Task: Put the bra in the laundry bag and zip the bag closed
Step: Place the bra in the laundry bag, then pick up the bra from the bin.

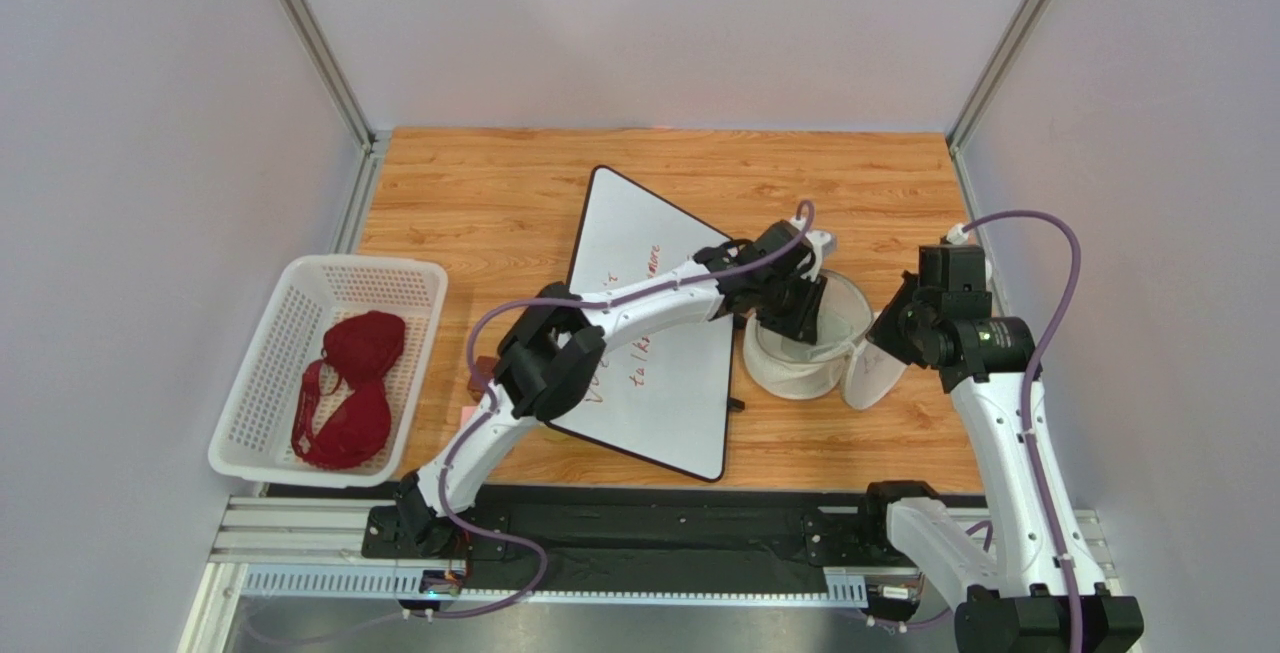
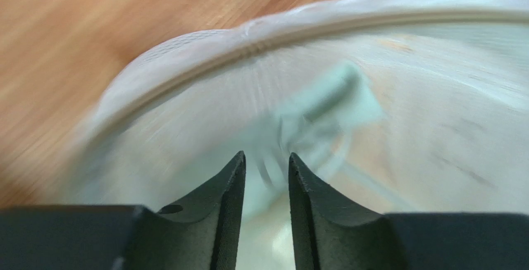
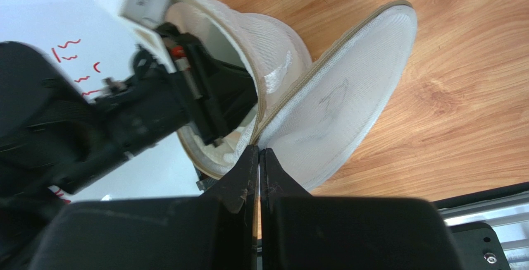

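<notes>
Surface: wood table (image 1: 481,188) | walls (image 1: 676,23) grey | left pincer (image 2: 267,163) spread | right pincer (image 3: 259,152) pressed together

The maroon bra (image 1: 349,388) lies crumpled in the white perforated basket (image 1: 259,391) at the tabletop's (image 1: 481,188) left. The white mesh laundry bag (image 1: 804,350) stands unzipped right of centre, its disc lid (image 1: 869,377) hanging open rightward.

Left tool (image 2: 267,164) slightly parted; right tool (image 3: 259,155) pinched shut.

Maroon bra (image 1: 353,383); white, seemingly mesh bag (image 1: 789,373)
</notes>
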Available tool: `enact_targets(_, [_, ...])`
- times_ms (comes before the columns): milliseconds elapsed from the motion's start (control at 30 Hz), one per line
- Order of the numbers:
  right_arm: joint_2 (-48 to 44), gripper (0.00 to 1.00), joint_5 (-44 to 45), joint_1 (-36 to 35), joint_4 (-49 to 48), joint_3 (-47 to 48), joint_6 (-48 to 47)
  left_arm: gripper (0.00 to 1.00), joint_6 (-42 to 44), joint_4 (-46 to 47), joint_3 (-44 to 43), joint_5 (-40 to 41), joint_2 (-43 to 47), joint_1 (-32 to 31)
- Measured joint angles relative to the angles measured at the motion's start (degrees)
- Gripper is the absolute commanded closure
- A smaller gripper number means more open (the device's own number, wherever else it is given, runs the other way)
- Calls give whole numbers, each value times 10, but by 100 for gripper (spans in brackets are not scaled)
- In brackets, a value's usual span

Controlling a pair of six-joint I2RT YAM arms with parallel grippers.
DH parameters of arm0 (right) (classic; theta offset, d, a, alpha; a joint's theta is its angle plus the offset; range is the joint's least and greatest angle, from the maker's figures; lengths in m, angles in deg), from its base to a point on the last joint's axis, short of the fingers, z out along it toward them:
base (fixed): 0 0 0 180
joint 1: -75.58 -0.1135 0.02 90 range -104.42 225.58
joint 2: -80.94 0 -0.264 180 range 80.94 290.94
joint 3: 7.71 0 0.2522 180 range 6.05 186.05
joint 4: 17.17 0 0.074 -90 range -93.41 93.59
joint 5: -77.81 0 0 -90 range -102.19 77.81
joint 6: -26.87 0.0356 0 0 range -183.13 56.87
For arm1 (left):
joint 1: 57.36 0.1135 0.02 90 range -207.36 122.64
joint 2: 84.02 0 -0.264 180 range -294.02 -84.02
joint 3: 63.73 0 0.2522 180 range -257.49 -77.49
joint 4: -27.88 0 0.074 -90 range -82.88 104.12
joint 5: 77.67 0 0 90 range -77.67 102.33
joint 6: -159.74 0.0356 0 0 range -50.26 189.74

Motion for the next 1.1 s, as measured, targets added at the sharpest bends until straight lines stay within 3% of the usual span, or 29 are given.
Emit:
enact_targets(200, [4, 99, 16, 0, -20, -63, 19, 50, 29, -58, 30, 21, 168, 21])
enact_targets(300, [14, 91, 28, 0, -23, -91, 32, 49, 37, -63, 50, 21, 274, 25])
enact_targets(400, [16, 69, 44, 0, -26, -117, 42, 49, 39, -63, 108, 23, 394, 30])
enact_targets(433, [16, 54, 48, 0, -26, -123, 45, 49, 39, -62, 137, 24, 435, 33])
enact_targets(533, [16, 36, 56, 0, -26, -130, 46, 48, 34, -70, 246, 40, 561, 65])
enact_targets(567, [16, 34, 57, 0, -27, -130, 43, 47, 31, -77, 278, 48, 593, 80])
enact_targets(667, [18, 29, 60, -1, -25, -125, 31, 47, 20, -107, 382, 75, 695, 147])
enact_targets(733, [26, 20, 70, -12, -12, -106, 19, 46, 16, -144, 436, 86, 753, 206])
enact_targets(767, [30, 5, 77, -22, -7, -94, 16, 45, 15, -163, 451, 89, 772, 229])
enact_targets(800, [38, 2, 96, -45, 7, -69, 8, 45, 15, -186, 466, 92, 791, 262])
enact_targets(900, [54, 0, 140, -122, 28, -4, -2, 44, 14, -245, 500, 102, 834, 372])
enact_targets(967, [68, 0, 167, -176, 39, 44, -3, 38, 14, -274, 516, 97, 852, 455])
enact_targets(1100, [96, 0, 203, -245, 47, 110, -7, 34, 17, -324, 524, 123, 848, 631])
